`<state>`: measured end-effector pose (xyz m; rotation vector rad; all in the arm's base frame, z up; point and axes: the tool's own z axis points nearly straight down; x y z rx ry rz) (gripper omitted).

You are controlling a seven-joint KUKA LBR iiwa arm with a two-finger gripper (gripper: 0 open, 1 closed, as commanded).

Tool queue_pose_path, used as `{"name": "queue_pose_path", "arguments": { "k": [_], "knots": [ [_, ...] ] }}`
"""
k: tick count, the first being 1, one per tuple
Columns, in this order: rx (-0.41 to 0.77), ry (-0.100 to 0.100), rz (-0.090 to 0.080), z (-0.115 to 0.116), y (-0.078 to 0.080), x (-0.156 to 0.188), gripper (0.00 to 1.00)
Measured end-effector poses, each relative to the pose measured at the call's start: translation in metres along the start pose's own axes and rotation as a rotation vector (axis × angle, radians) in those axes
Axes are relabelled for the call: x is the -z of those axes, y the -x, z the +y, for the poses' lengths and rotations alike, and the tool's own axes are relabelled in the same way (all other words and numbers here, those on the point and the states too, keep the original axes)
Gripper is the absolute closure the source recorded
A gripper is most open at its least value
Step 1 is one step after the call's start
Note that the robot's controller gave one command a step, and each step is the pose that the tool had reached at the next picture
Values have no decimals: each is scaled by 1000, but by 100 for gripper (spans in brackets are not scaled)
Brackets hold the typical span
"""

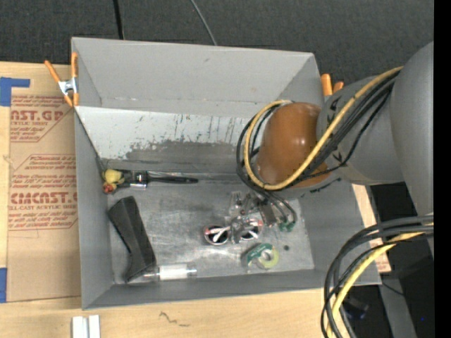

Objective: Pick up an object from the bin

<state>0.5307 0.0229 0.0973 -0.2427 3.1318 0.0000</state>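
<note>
My gripper (259,211) hangs low over the right middle of the bin floor, under the arm's orange cover. Directly below and slightly left of it lies a small pair of glasses with a white and red frame and dark lenses (227,233); whether the gripper touches it I cannot tell. A green and pale ring-shaped thing (261,256) rests just in front of the gripper, near the bin's front right corner.
A black wedge-shaped block (132,236) lies at the front left, with a white pen (173,273) along the front wall beside it. A slim black-handled tool (163,179) with a yellow and red piece (112,179) at its left end lies by the left wall.
</note>
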Motion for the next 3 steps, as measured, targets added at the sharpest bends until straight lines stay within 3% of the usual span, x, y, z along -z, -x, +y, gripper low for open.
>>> {"name": "queue_pose_path", "arguments": {
  "k": [3],
  "knots": [
    [0, 0, 0, 0, 0, 25, 100]
  ]
}}
